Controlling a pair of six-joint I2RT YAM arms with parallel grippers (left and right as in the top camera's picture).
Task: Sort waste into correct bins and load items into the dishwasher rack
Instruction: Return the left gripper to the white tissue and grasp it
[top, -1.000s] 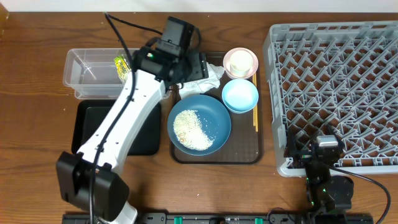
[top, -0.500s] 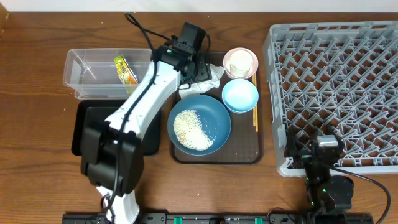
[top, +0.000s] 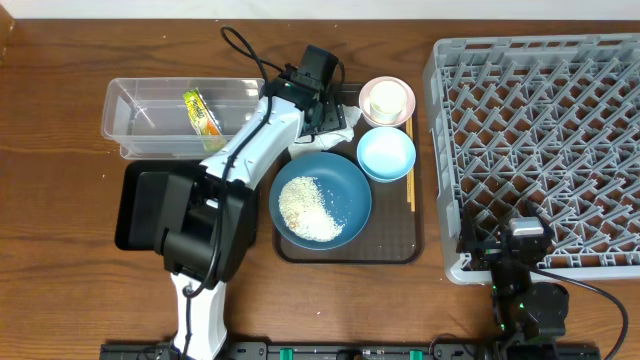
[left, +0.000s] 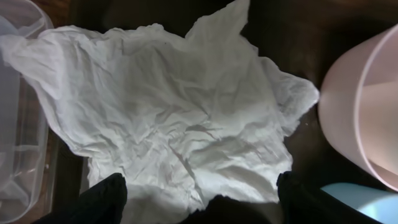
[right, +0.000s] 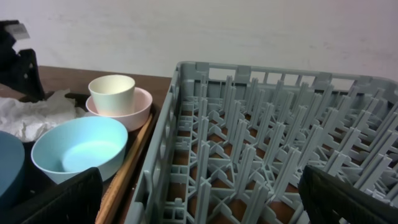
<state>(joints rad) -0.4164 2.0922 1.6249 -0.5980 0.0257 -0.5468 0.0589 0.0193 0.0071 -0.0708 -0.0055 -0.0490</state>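
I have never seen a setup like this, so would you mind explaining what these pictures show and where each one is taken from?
These are two robot arms at a wooden table, each ending in two fingers. One picture looks down from above; the other two come from cameras on the wrists. From above, the white left arm reaches over a brown tray to a crumpled napkin. Its wrist picture shows the left fingers spread either side of that napkin, holding nothing. The right arm sits by the grey dish rack; the right fingers are open and empty. On the tray lie a blue dish of rice, a light-blue bowl, a cup in a pink bowl, and chopsticks. Left of it stand a clear tub holding a snack wrapper and a black tray.
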